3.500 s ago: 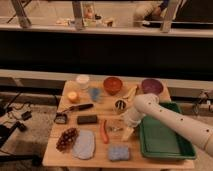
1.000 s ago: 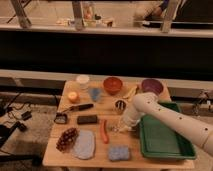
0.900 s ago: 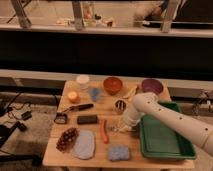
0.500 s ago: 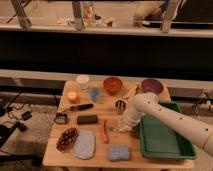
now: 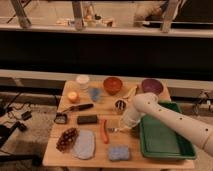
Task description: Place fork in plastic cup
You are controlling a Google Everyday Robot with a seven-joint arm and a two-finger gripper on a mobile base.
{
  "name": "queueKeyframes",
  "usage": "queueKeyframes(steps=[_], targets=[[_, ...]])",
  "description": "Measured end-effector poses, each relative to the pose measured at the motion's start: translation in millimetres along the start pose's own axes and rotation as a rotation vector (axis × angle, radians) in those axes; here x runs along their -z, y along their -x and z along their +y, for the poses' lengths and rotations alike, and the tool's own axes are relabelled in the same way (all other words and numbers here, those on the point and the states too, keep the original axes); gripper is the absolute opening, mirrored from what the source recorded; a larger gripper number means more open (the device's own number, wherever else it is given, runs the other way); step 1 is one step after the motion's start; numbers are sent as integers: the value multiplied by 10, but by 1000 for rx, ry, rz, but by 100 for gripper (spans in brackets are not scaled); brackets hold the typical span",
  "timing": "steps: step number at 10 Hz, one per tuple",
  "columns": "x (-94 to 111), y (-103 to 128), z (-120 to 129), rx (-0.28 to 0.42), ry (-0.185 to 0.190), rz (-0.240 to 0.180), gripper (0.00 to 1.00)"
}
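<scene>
The fork (image 5: 111,130) shows as a short silver piece lying on the wooden table (image 5: 95,162), just right of the orange carrot (image 5: 104,131). My gripper (image 5: 121,128) is down at the table top on the fork's right end, shut on it; most of the fork is hidden under the wrist. The white arm reaches in from the right over the green tray (image 5: 165,140). The pale blue plastic cup (image 5: 95,93) stands upright at the back left, well away from the gripper.
A shiny metal cup (image 5: 120,105) stands just behind the gripper. A white container (image 5: 82,80), orange bowl (image 5: 113,85) and purple bowl (image 5: 151,86) line the back. A black-handled knife (image 5: 77,107), black block (image 5: 87,119), grey cloth (image 5: 84,144) and blue sponge (image 5: 118,152) lie left and in front.
The arm has barely moved over the fork since the earliest frame and has stayed put over the last second. Nothing on the table has shifted.
</scene>
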Motion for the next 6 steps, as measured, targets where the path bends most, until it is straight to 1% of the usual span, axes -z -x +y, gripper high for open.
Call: queueKeyframes(steps=[4,6], targets=[[56,29,26,17,-3,-5,18],[105,41,27,22,-17,-7,18]])
